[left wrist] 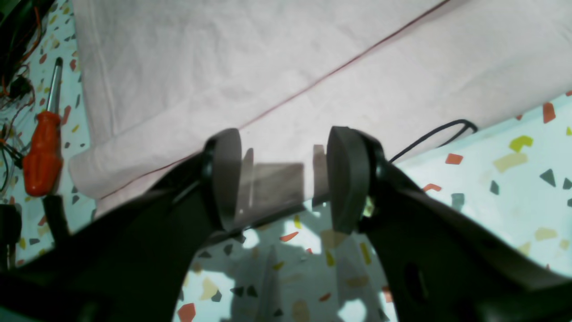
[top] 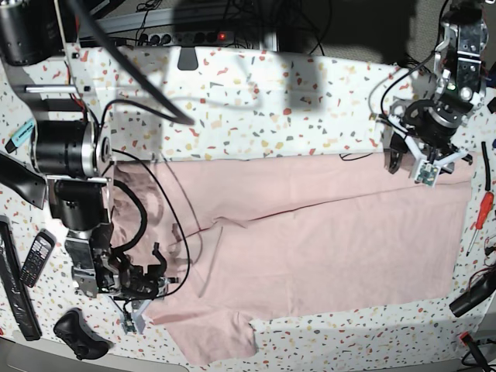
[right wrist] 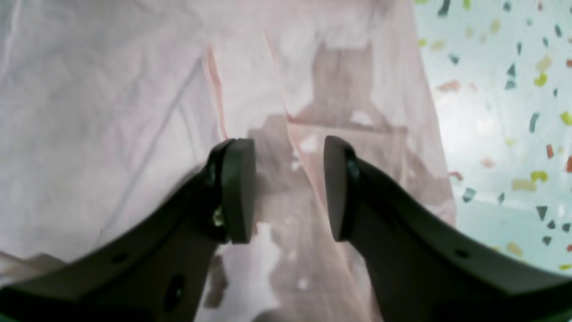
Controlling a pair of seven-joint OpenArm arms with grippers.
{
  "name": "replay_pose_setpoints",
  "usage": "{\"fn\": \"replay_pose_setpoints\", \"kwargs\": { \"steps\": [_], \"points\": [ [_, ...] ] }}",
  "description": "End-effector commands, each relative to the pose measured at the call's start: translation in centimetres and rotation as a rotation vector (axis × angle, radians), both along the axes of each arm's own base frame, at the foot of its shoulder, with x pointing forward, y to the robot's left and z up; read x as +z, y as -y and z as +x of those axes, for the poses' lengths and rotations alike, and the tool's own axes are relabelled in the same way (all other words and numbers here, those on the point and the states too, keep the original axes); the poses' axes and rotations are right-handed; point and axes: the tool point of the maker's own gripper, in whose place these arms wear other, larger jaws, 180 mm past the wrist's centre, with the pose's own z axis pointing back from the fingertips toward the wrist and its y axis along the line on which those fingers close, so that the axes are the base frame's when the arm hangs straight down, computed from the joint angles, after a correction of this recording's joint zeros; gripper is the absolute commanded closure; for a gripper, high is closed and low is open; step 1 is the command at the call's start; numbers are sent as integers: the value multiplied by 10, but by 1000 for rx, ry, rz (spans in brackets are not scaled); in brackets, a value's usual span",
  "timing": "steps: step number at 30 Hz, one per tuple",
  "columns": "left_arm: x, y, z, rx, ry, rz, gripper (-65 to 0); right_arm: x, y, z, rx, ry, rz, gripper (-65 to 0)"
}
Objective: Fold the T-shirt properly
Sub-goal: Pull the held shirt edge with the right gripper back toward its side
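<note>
the t-shirt (top: 310, 256) lies spread flat across the speckled terrazzo table (top: 256, 116), plain pink side up, with a long diagonal fold running through its middle and a sleeve (top: 221, 337) poking out along the near edge.

the left tool (left wrist: 282, 179) hovers at the far right edge of the shirt in the base view, its pads standing well apart with nothing between them; below it the cloth edge meets bare table. in the left wrist view an orange-handled screwdriver (left wrist: 42, 152) lies just beside the shirt's folded hem, and a thin black cable loop (left wrist: 447, 132) lies on the edge of the fabric.

the right tool (right wrist: 289, 190) hangs over the shirt near its near-left corner, pads apart and empty, casting a shadow on the wrinkled cloth.

a black phone handset (top: 36, 258) sits at the table's left edge.
</note>
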Motion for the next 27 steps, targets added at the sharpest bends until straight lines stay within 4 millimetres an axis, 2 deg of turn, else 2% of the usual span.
{"fn": "replay_pose_setpoints", "kwargs": {
  "steps": [1, 4, 8, 10, 17, 22, 27],
  "points": [
    [13, -3, 8, 0, 47, 5, -296, 29, 1, 16, 2, 68, 10, -246],
    [13, -3, 8, 0, 46, 5, -296, 13, 2, 2, 1, -56, 8, -246],
    [13, -3, 8, 0, 47, 5, -296, -3, -11, -25, -2, -262, 106, -246],
    [13, -3, 8, 0, 46, 5, -296, -6, -17, -32, 2, -305, 132, -246],
    [13, -3, 8, 0, 46, 5, -296, -23, -21, -39, -56, -331, 143, -245],
    [13, -3, 8, 0, 46, 6, -296, -42, -29, -45, -85, -313, 158, -184],
    [13, -3, 8, 0, 47, 5, -296, -41, -36, -43, -77, -304, 166, -169]
  ]
}}
